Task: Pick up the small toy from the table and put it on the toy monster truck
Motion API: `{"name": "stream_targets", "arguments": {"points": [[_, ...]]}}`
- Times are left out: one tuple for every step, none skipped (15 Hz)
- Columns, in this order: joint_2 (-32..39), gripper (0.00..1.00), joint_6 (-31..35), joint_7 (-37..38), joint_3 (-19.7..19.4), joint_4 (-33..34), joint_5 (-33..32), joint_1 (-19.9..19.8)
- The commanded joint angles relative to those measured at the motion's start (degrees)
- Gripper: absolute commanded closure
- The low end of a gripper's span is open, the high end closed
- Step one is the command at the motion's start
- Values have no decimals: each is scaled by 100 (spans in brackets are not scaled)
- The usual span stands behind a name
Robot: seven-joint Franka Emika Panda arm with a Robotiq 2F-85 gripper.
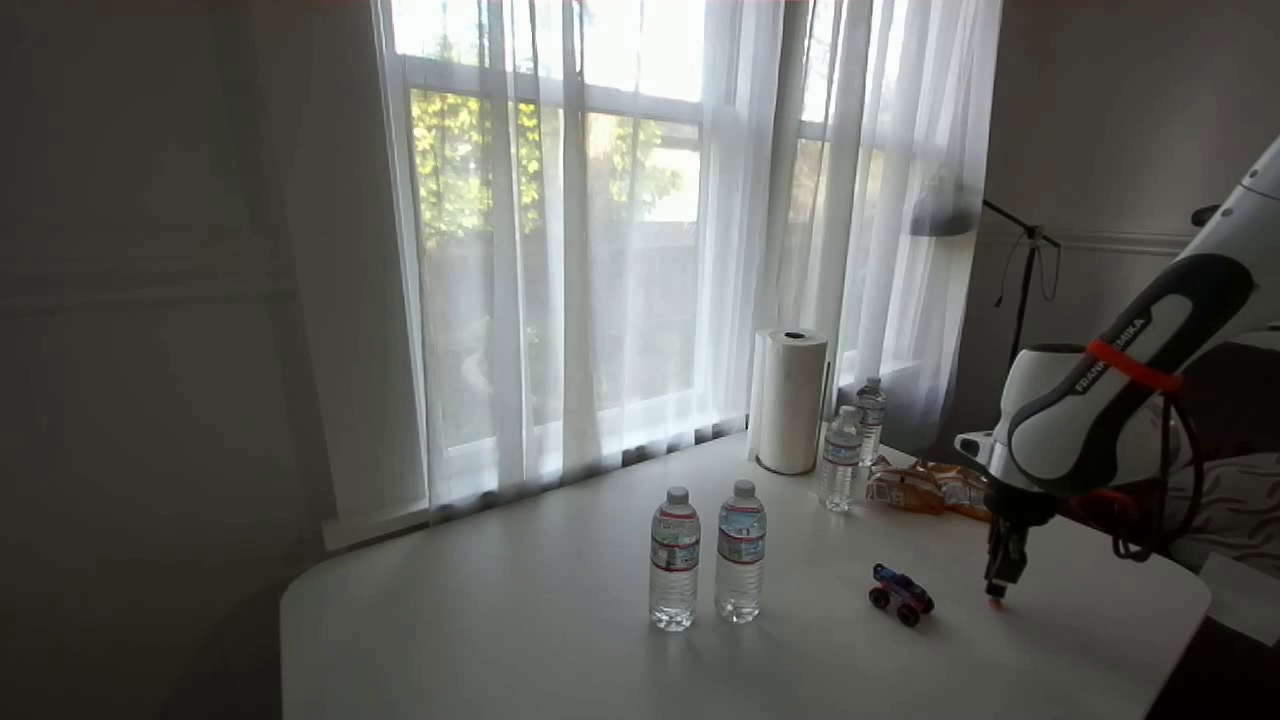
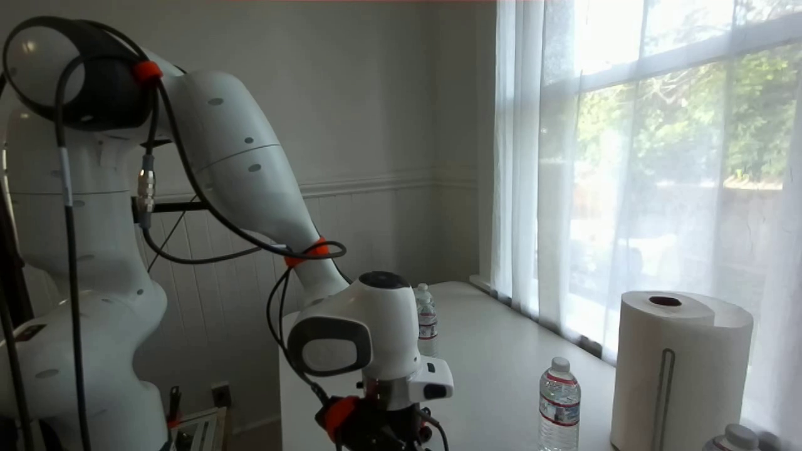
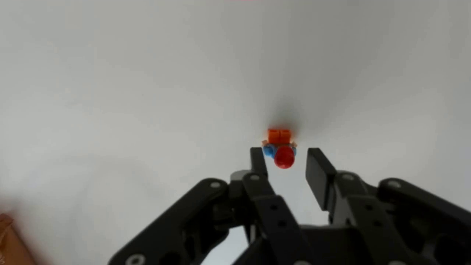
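Observation:
The small toy (image 3: 284, 157) is a tiny figure with a red cap, blue arms and orange legs on the white table. In the wrist view my gripper (image 3: 286, 150) is open, with one fingertip on each side of the figure. The left fingertip is very close to its blue arm; a gap shows on the right. In an exterior view the gripper (image 1: 997, 590) points down just above the small toy (image 1: 995, 604), which shows only as a red spot. The toy monster truck (image 1: 901, 594), dark with reddish parts and black wheels, stands beside the gripper. The fingertips are out of view elsewhere.
Two water bottles (image 1: 675, 560) (image 1: 741, 552) stand beyond the truck. Two more bottles (image 1: 841, 460) (image 1: 870, 420), a paper towel roll (image 1: 790, 400) and an orange packet (image 1: 910, 487) are near the window side. The packet's corner (image 3: 14, 244) shows in the wrist view.

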Motion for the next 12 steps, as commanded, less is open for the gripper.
{"name": "stream_targets", "arguments": {"points": [[116,96,66,-207,148,93,156,-177],[126,99,64,-209,157,102,157,-191],[133,100,63,-205,165,111,148,-206],[129,97,37,-188,167,124,142,-215],[100,97,19,-97,153,119,72,-207],[30,97,11,89,131,102,-15,-180],[-46,97,-16,197,130,84,-61,-157],[-161,97,-69,347,128,68,-157,-117],[-234,97,-112,432,139,67,-183,-100],[-320,97,-183,514,161,70,-205,-75],[-386,97,-212,660,170,75,-264,-47],[-457,97,-262,858,183,83,-335,-14]]}}
